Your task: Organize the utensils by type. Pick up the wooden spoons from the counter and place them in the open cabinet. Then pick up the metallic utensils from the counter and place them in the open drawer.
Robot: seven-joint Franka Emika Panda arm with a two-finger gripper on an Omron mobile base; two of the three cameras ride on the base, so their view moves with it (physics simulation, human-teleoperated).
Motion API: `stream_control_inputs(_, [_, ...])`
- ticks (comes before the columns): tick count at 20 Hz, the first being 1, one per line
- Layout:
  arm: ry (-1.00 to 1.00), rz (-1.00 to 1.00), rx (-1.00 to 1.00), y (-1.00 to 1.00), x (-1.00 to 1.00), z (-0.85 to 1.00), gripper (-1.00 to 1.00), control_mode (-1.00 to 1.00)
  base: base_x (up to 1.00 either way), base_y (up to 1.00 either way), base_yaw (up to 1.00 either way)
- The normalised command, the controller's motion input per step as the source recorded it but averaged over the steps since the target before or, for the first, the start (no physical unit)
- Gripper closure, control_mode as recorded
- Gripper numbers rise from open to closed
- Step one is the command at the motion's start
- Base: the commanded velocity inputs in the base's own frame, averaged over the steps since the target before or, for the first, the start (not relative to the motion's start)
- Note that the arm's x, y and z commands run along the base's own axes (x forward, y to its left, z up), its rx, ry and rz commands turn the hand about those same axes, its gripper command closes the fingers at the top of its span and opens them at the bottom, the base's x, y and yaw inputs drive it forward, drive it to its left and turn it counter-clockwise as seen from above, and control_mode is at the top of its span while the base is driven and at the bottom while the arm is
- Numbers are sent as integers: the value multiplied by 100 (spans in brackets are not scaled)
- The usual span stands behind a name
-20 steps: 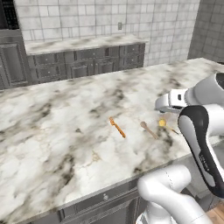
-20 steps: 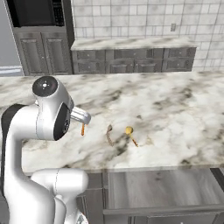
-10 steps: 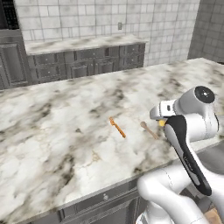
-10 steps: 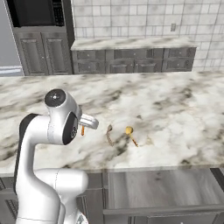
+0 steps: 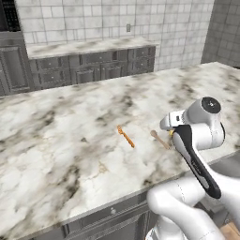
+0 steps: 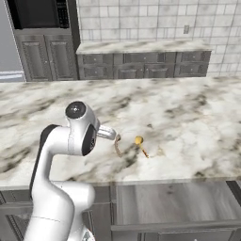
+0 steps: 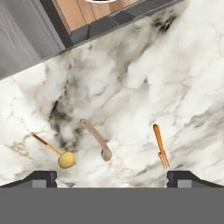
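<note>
Wooden spoons come first, and the one I can reach is the pale tan spoon point(image 7: 97, 140) lying flat on the marbled tabletop point(image 7: 144, 74), its curved handle running away from me and its bowl nearest my jaws. Just beside it on one side lies a spoon with a yellow bowl and thin dark handle point(image 7: 56, 153); on the other, well apart, the thin orange fork point(image 7: 160, 151), which belongs to the later drawer step. In the left base view the tan spoon point(image 5: 160, 139) sits close to the tabletop's near edge, with the fork point(image 5: 125, 136) further in.

My jaws point(image 7: 112, 177) stand fully open and hold nothing, with a dark tip at each side of the hand view. I judge I am in the approach: hovering above the tabletop, pointing down at it. My arm is folded tightly, its elbow raised over the edge and the wrist turned down.

To do this well I should centre over the spoon's handle, not the bowl, turn the wrist so my fingers straddle the handle across its width, and descend straight without nudging the yellow-bowled spoon.
</note>
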Motion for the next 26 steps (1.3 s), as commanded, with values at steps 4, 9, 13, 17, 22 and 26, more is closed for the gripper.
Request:
stream_control_inputs(4, [12, 1, -12, -1, 46, -38, -100, -100, 0, 0, 0])
stream_control_inputs(9, [6, 8, -9, -11, 23, -61, -100, -100, 0, 0, 0])
stream_control_inputs(13, [9, 12, -9, -6, 41, -55, -100, -100, 0, 0, 0])
stream_control_inputs(17, [8, 16, -7, -4, 52, -45, -100, -100, 0, 0, 0])
stream_control_inputs(22, [6, 17, -3, -15, 53, -39, -100, -100, 0, 0, 0])
stream_control_inputs(26, [7, 16, -3, -10, 57, -35, -100, -100, 0, 0, 0])
